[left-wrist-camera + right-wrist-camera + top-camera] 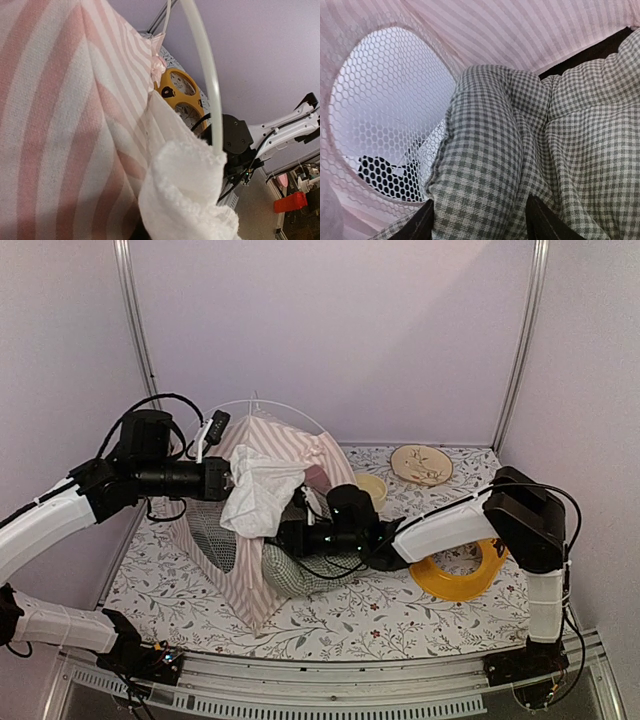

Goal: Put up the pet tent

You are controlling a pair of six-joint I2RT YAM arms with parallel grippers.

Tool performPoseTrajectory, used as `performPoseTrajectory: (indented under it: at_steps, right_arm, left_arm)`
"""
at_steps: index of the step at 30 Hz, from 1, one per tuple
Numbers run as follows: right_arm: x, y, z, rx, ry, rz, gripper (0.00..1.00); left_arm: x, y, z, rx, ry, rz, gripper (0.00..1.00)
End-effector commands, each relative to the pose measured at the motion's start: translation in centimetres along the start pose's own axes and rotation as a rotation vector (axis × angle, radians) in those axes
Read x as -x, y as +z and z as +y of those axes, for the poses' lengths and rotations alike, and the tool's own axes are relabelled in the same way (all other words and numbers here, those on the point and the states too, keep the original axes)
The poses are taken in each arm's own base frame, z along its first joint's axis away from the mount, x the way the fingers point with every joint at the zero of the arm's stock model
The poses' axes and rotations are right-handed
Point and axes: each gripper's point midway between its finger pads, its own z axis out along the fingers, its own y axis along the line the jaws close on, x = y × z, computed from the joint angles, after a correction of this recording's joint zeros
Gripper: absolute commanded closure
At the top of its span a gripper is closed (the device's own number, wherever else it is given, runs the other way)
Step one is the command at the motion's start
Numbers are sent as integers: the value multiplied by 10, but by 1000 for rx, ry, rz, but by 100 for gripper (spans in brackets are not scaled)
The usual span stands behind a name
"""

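Half-raised on the flower-printed table (350, 625), the pet tent (262, 445) stands left of centre between the two arms, with a thin white pole (210, 90) arcing above its peak. Its sheer door flap (258, 498) is bunched up at the front. The left gripper (225, 478) is closed tight against the upper left wall. The flap hanging from that spot suggests a pinch of fabric, though the left wrist view shows bunched white cloth there and none of the fingers. The right gripper (477, 200) reaches in through the doorway with its jaws parted and a fold of the green checked cushion (490, 140) bulging between them. Whether they press on it cannot be told. Beside it, the round mesh window (385, 110) is stretched in the pink wall. The tent looks light and limp. Its fabric creases and sags wherever nothing props it, so it should yield to any tug rather than hold a shape. The pole appears springy and smooth, likely to slip from a loose grip or whip back if bent and let go. The safest holds seem to be the seams and the small ribbon tie (158, 67) near the peak, or the pole itself close to where it meets the cloth. The mesh and the sheer flap look prone to snagging. A yellow ring (460, 575) lies well to the right.
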Motion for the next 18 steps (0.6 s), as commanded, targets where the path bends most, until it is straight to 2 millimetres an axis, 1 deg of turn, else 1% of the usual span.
performPoseTrajectory:
  at_steps: [1,3,5,7,11,13,18]
  right_arm:
    - [4,-18,26,-17,-133,-31,34]
    - [10,-27,32,-33,-164,-46,31]
    - [16,-39,33,-61,-182,-68,29]
    - [21,-51,28,-111,-196,-93,26]
    - [34,-70,22,-215,-236,-121,23]
    - [41,-79,13,-281,-239,-121,22]
    - [55,-109,-19,-417,-202,-125,21]
  left_arm:
    - [-31,3,37,129,-92,90,100]
    - [-31,2,38,131,-95,88,100]
    - [-31,1,39,133,-95,85,100]
    - [-31,0,40,134,-97,84,100]
    - [-32,0,41,131,-98,89,100]
    - [-31,-1,40,128,-95,86,100]
    - [-30,-2,39,122,-91,86,100]
